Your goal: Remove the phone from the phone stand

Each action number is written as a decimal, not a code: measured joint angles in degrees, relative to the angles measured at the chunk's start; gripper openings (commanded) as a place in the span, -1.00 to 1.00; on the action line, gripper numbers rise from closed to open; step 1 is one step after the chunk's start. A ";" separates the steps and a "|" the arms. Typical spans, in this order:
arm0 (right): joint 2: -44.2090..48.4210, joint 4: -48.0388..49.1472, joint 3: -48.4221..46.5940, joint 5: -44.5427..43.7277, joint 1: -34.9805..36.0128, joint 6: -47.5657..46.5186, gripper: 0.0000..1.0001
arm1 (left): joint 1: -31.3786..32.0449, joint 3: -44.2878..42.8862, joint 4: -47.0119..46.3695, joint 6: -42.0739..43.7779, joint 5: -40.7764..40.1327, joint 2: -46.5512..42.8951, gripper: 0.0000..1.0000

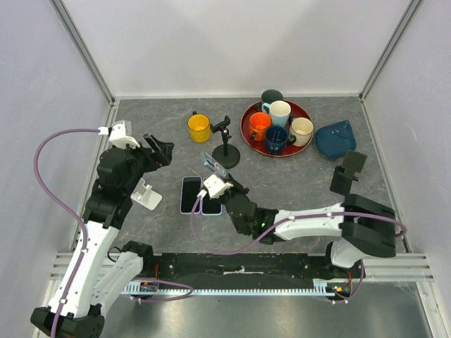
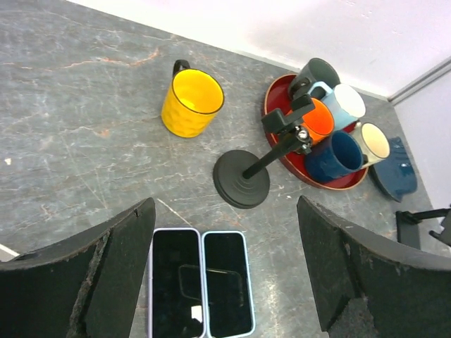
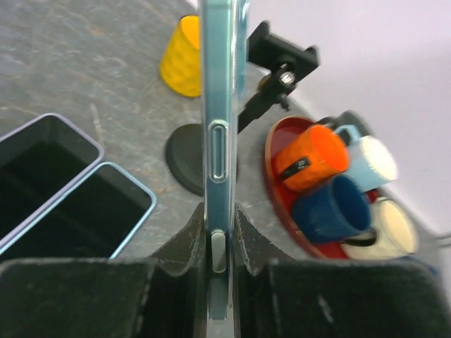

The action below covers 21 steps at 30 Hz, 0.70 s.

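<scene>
My right gripper (image 1: pixel 219 174) is shut on a light-blue-cased phone (image 1: pixel 215 163), holding it by its two faces; the right wrist view shows the phone (image 3: pixel 220 105) upright and edge-on between the pads (image 3: pixel 189 236). The black phone stand (image 1: pixel 225 144) stands just behind it, its clamp (image 3: pixel 282 60) empty and apart from the phone. My left gripper (image 1: pixel 159 150) is open and empty, hovering left of the stand; in its wrist view it (image 2: pixel 225 215) looks down on the stand (image 2: pixel 243 179).
Two phones, lilac-cased (image 1: pixel 190 193) and blue-cased (image 1: pixel 212 205), lie flat side by side. A white bracket (image 1: pixel 146 195) sits left of them. A yellow mug (image 1: pixel 199 127), a red tray (image 1: pixel 249 138) of several mugs and a blue pouch (image 1: pixel 335 139) are behind.
</scene>
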<state>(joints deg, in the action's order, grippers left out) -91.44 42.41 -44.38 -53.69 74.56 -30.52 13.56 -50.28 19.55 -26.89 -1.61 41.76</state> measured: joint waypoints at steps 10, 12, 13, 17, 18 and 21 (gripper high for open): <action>16.92 -30.45 1.57 26.47 -18.53 37.00 -1.00 | 0.00 2.89 0.09 3.74 -4.79 -5.18 0.76; 19.02 -32.04 2.80 32.02 -22.45 43.28 -1.00 | 0.00 2.89 0.04 4.24 -5.60 -6.12 0.76; 19.78 -32.63 3.50 34.97 -24.61 46.38 -1.00 | 0.00 2.93 0.04 4.37 -5.88 -6.45 0.76; 20.33 -32.13 7.10 44.85 -31.21 58.05 -1.00 | 0.00 3.89 -0.09 5.18 -6.93 -8.44 0.76; 20.24 -31.36 8.66 47.39 -32.63 61.44 -1.00 | 0.00 4.11 -0.09 5.35 -7.30 -8.85 0.76; 18.64 -29.11 12.37 53.09 -34.75 68.94 -1.00 | 0.00 4.74 -0.13 5.68 -7.72 -9.70 0.76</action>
<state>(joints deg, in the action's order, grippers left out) -72.79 13.30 -32.01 -0.60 39.81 38.41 13.56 -45.54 19.42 -21.21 -9.32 32.05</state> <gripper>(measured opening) 0.177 0.878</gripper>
